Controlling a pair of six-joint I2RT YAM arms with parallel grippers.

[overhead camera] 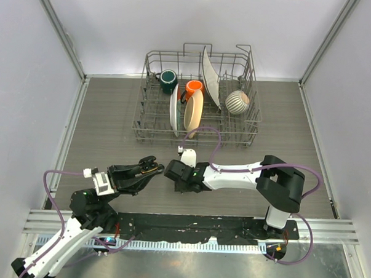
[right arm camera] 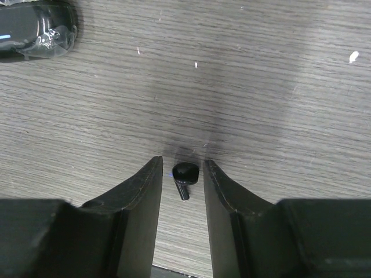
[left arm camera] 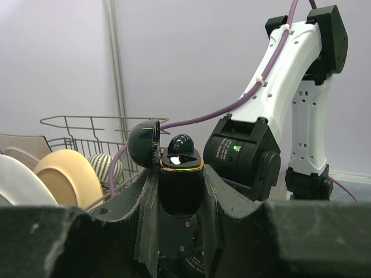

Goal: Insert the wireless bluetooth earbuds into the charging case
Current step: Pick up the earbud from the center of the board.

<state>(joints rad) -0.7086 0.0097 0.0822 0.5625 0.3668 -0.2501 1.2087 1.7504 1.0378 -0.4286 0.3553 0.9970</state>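
Note:
My left gripper (overhead camera: 148, 166) is shut on the charging case (left arm camera: 181, 179), a black case with a gold rim, held upright above the table. Its lid (left arm camera: 144, 142) is flipped open to the left. A rounded black earbud (left arm camera: 181, 142) sticks up from the case's top. My right gripper (right arm camera: 182, 168) is low over the wood table, just right of the left gripper. A second small black earbud (right arm camera: 185, 174) with a short stem lies on the table between its fingertips. The jaws stand open, with a slim gap on each side of the bud.
A glossy black object in clear wrap (right arm camera: 35, 26) shows above the table at the far left of the right wrist view. A wire dish rack (overhead camera: 234, 141) with a mug, plates and a striped ball stands at the back. The right arm (left arm camera: 272, 92) rises close behind the case.

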